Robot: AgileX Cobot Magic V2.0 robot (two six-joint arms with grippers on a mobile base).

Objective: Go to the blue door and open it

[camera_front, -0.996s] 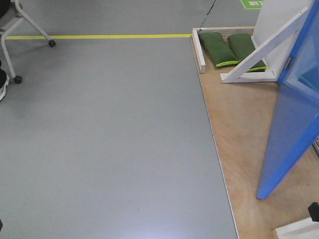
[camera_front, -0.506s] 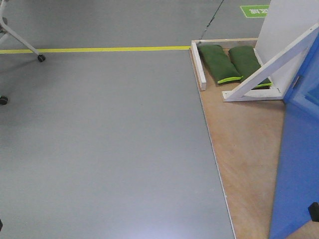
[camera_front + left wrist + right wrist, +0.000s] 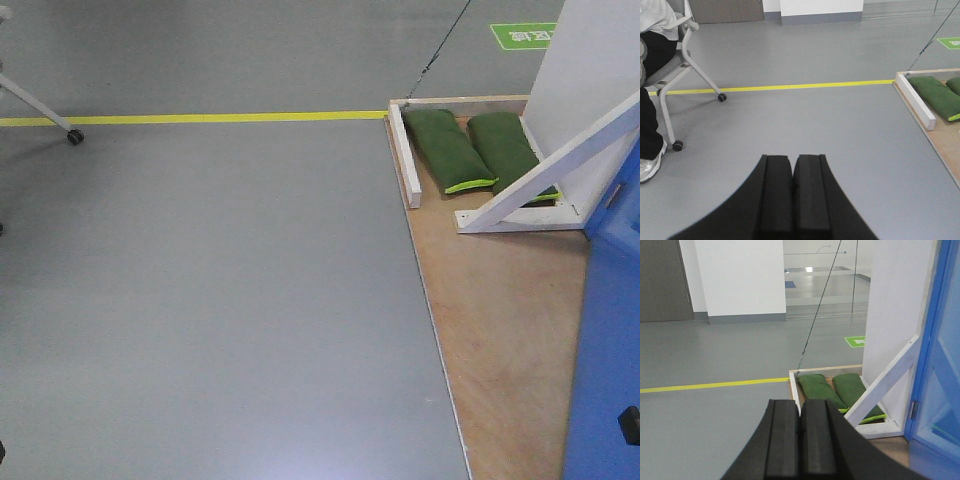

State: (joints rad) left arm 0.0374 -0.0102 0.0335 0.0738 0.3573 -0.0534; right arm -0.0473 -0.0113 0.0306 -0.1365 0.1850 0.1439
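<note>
The blue door (image 3: 610, 350) stands at the far right edge of the front view, on the plywood platform (image 3: 500, 320) that lies on the grey floor (image 3: 220, 300). Only a strip of its glossy panel shows there, cut off by the frame. In the right wrist view the door fills the right side, with a metal hinge (image 3: 912, 410) on its edge next to the white panel (image 3: 590, 90). A white slanted brace (image 3: 550, 170) runs from that panel down to a white base board on the platform. Two green sandbags (image 3: 450, 150) lie side by side at the back of the platform, partly under the brace and just beside a white batten (image 3: 405, 155) along the platform's left edge. A yellow tape line (image 3: 200, 118) crosses the floor and ends at the platform's back corner. A green floor sign (image 3: 522, 36) lies beyond it. The left gripper (image 3: 792, 165) hangs over bare floor with its jaws pressed together and nothing between them. The right gripper (image 3: 800, 407) is likewise closed and empty, and faces the sandbags and the door. To the left, a wheeled chair (image 3: 685, 65) holds a seated person (image 3: 652, 75), well apart from the platform. A small dark object at the lower right of the front view is too cropped to identify.
</note>
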